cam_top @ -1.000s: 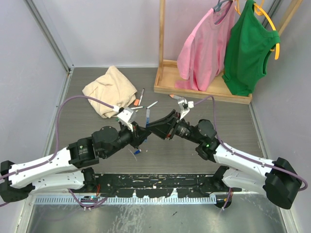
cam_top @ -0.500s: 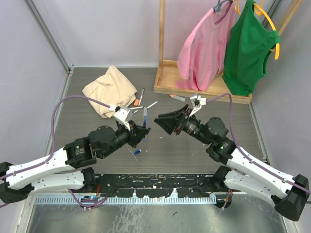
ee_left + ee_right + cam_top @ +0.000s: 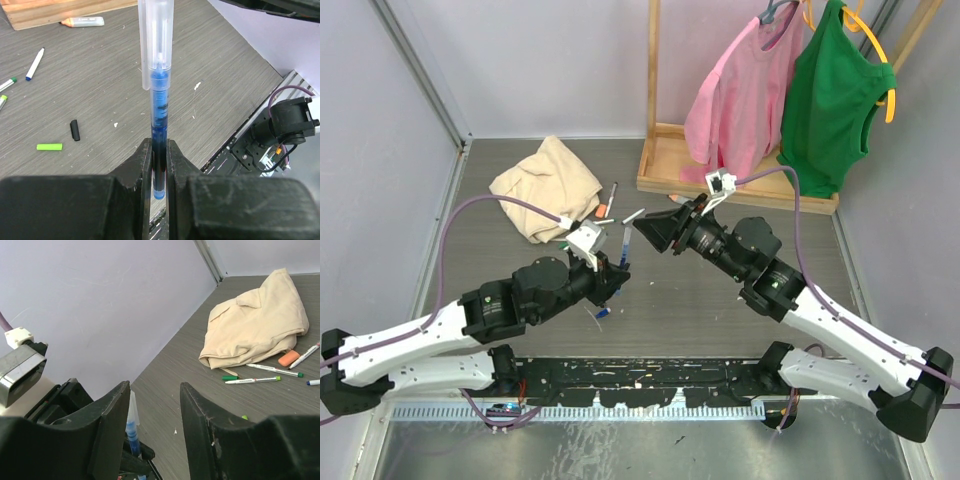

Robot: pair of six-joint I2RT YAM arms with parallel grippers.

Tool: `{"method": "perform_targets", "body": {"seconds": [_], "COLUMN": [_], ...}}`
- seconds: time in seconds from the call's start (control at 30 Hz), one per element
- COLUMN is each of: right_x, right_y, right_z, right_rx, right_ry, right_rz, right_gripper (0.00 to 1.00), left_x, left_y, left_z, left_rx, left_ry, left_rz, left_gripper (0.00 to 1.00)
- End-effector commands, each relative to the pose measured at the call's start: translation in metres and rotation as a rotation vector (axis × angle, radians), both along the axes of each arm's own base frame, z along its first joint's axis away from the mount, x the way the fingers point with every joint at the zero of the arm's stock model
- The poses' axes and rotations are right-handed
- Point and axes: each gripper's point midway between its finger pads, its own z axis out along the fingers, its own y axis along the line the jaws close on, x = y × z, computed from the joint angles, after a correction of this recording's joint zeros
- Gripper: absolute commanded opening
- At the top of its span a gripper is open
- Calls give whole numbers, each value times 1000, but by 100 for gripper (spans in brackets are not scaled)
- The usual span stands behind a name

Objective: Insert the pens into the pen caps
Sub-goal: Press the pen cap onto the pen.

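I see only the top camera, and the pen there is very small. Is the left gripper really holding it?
Observer: Yes. In the left wrist view the left gripper is shut on a blue pen, gripped near one end.
Operator: Is there a cap on the other end?
Observer: A clear cap covers that end. I cannot tell whether it is pushed fully home.
Operator: And the right gripper, does it hold something?
Observer: No. Its wrist view shows the right gripper open and holding nothing.
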Motion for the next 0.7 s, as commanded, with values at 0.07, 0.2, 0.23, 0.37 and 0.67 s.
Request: {"method": "perform_targets", "body": {"seconds": [0.07, 0.2, 0.23, 0.37, 0.67], "right_x": [-1, -4, -4, -8, -14], "right_y": [4, 9, 10, 11, 11], "right_z": [27, 19, 18, 9, -11], "right_rx": [40, 13, 6, -15, -45], "right_ry": [-14, 3, 5, 22, 59], "right_rz": [13, 46, 51, 73, 98], "right_gripper": [51, 51, 51, 51, 50], "left_x": [-3, -5, -5, -4, -4], "left_y": [-11, -16, -17, -18, -21], "left_z": [22, 19, 19, 18, 19], "left_rx": [-33, -12, -8, -5, -5], "left_ry": [-22, -11, -10, -9, -7], "left_rz": [-49, -71, -72, -70, -76], "left_gripper": [0, 0, 0, 0, 0]}}
